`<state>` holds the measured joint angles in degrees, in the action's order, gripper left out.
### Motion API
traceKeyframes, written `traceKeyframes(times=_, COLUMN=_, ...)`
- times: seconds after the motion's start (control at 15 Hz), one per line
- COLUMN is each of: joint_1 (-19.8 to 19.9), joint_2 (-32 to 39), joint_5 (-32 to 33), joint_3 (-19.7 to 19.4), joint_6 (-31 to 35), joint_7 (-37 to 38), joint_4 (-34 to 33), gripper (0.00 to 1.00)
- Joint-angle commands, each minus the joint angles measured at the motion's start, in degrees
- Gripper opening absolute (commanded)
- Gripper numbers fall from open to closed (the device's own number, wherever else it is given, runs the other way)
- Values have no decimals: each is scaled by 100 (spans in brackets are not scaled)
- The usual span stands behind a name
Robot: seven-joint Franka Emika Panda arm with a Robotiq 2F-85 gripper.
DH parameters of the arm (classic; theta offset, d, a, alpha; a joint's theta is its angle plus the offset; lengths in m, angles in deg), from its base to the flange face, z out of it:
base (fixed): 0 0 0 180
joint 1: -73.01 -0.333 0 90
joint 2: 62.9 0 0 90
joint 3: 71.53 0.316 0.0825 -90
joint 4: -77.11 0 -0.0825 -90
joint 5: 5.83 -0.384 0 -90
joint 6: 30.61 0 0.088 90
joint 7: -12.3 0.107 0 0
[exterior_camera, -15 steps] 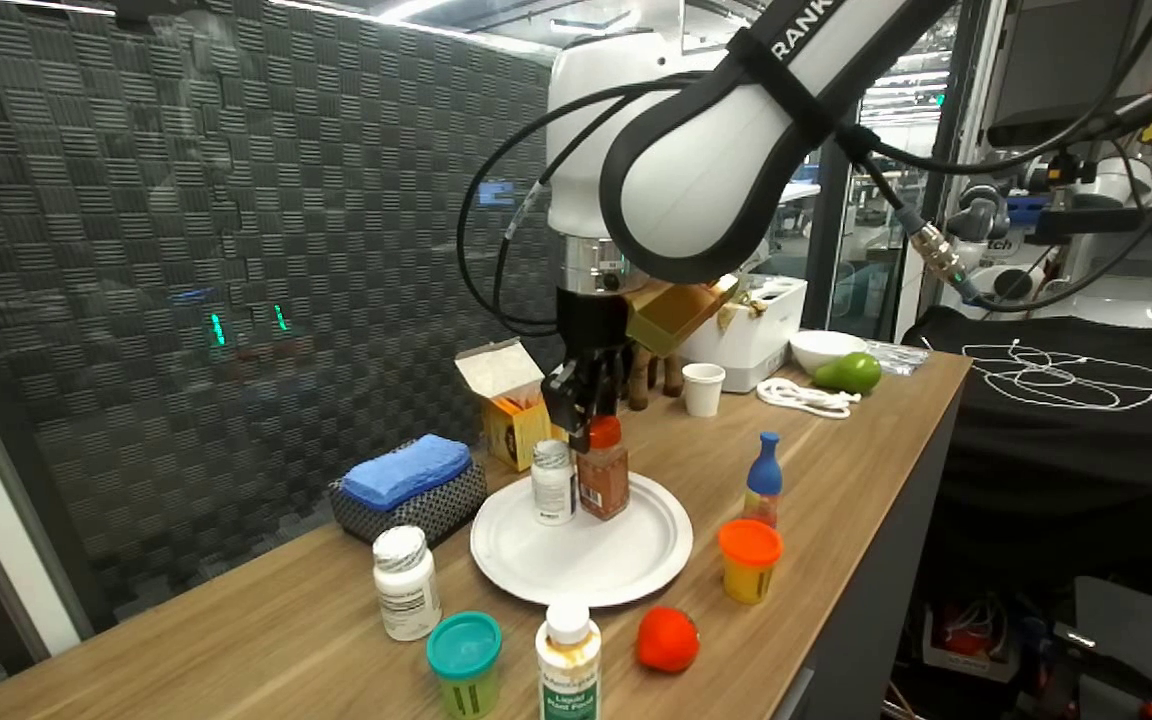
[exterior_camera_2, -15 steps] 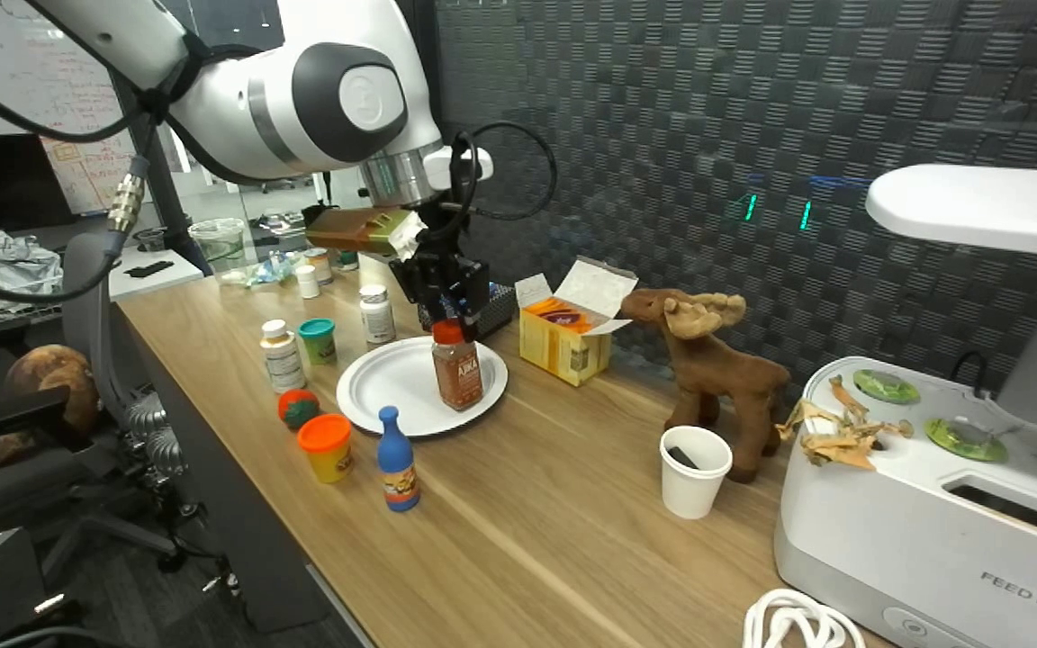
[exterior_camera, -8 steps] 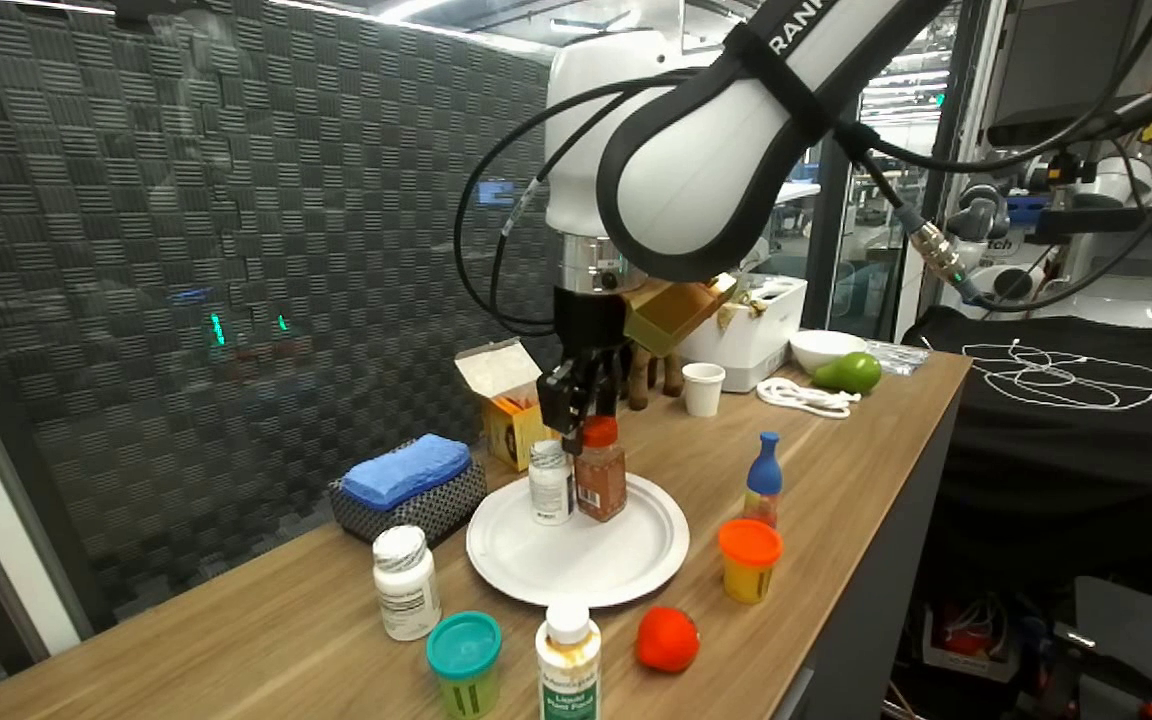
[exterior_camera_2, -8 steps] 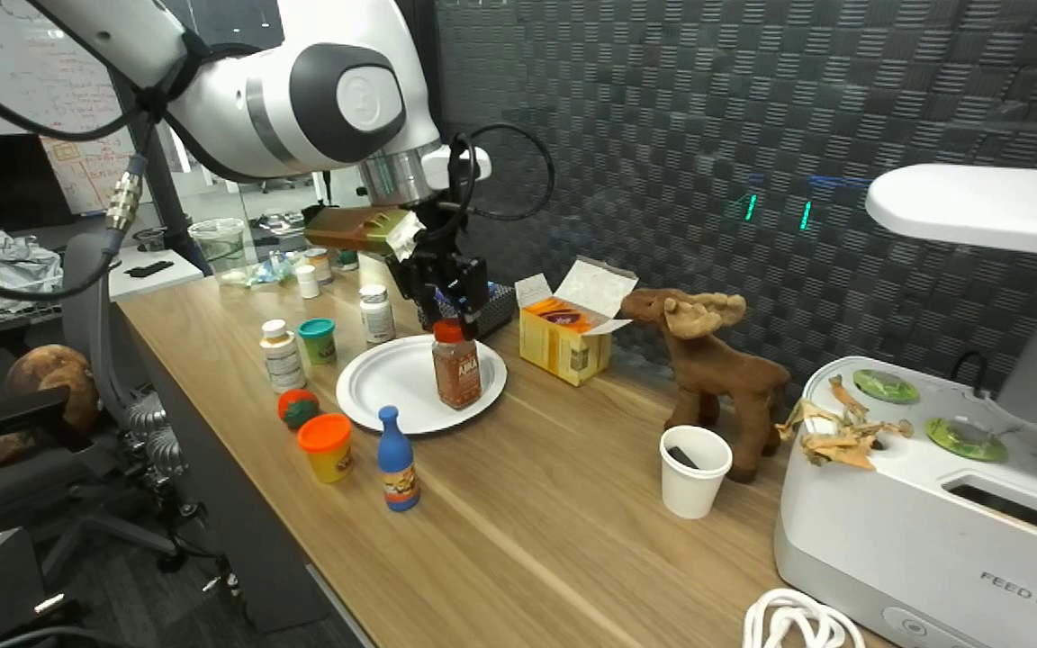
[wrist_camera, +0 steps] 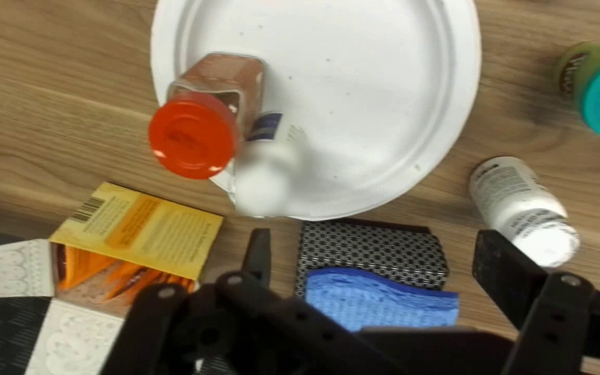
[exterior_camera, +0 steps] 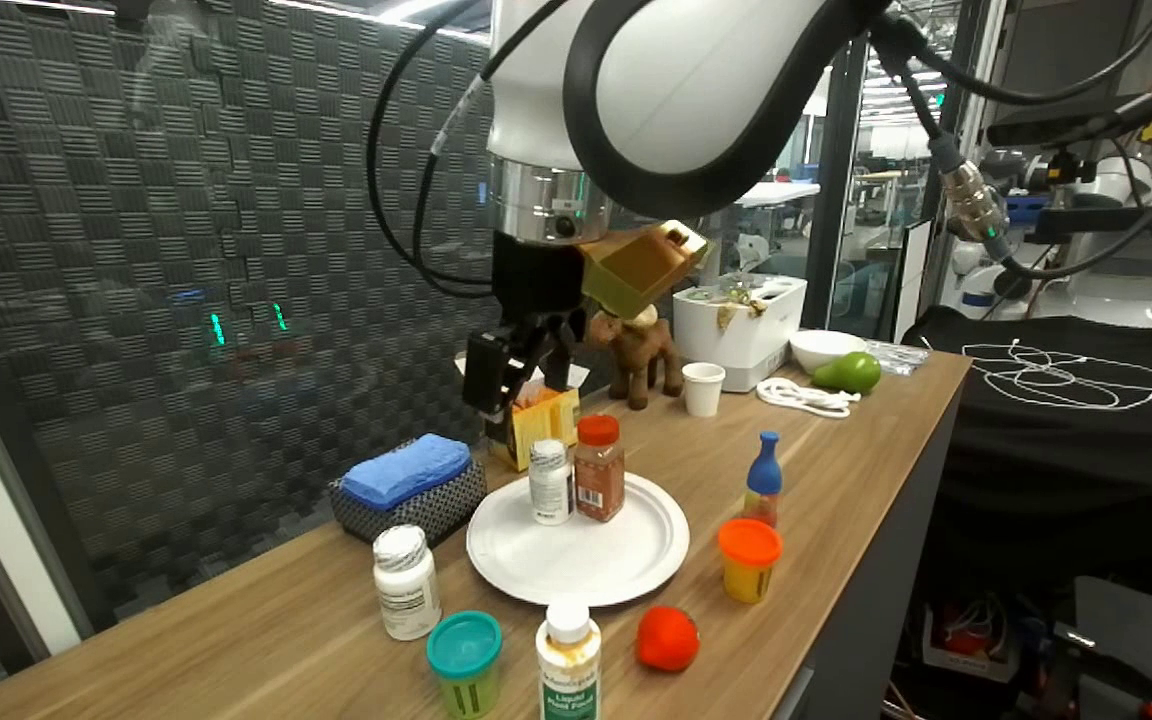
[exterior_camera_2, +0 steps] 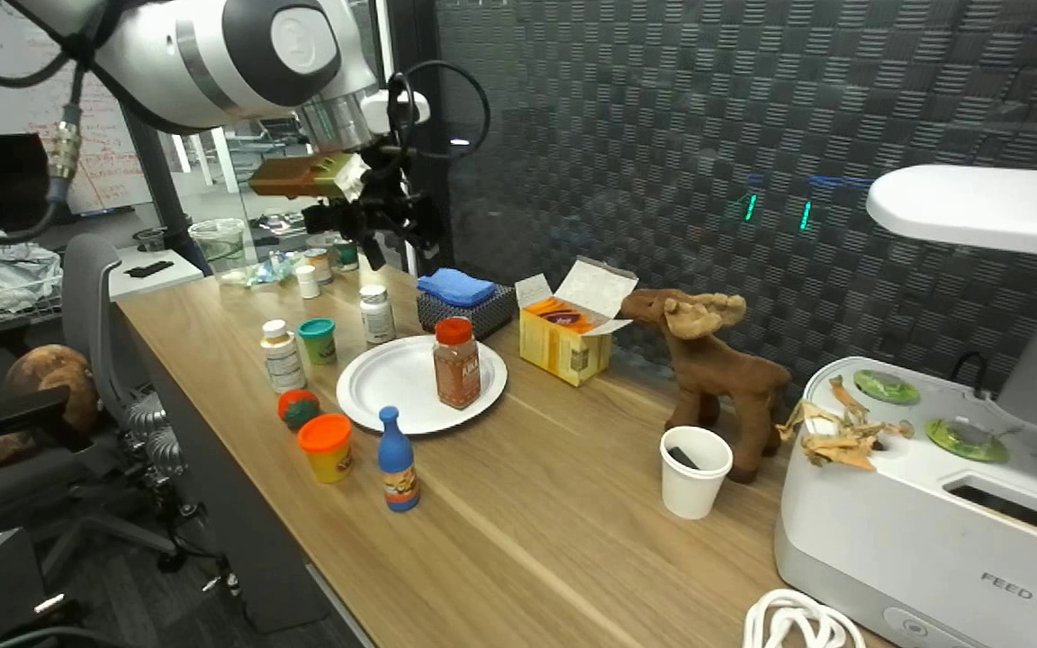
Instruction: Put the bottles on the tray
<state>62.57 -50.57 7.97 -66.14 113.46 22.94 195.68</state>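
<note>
Red-capped bottle (exterior_camera: 599, 472) below gripper (wrist_camera: 372, 247), apart

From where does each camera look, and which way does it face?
An exterior view: near one end of the wooden counter, facing along it toward the round white bowl; the white arm and black jaws show.
An exterior view: near the boxy white unit, facing back along the counter; arm and jaws show picture-left.
Wrist view: at the arm's end, facing down; the round white plate at top, open jaws at bottom.
Both exterior views share the plate and the red-capped clear plastic bottle.
</note>
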Motion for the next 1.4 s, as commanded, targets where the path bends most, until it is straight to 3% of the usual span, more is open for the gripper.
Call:
traceKeyframes(times=0.0, joint_1=-84, joint_2=79, joint_5=-518, joint_3=317, joint_6=64, joint_7=-354, joint_4=-16, gripper=100)
traceKeyframes(times=0.47, joint_1=-173, joint_2=1061, joint_5=-1007, joint_3=620, joint_6=55, joint_7=-912, joint_4=-531, gripper=100)
traceKeyframes(times=1.2, joint_1=-479, joint_2=1855, joint_5=-699, joint_3=401, joint_6=-171, joint_7=-883, joint_4=-1724, gripper=100)
traceKeyframes(times=1.27, joint_1=-512, joint_2=1878, joint_5=-653, joint_3=357, joint_6=-192, joint_7=-857, joint_4=-1774, gripper=75)
traceKeyframes(times=1.33, joint_1=-553, joint_2=1892, joint_5=-594, joint_3=304, joint_6=-215, joint_7=-809, joint_4=-1808, gripper=75)
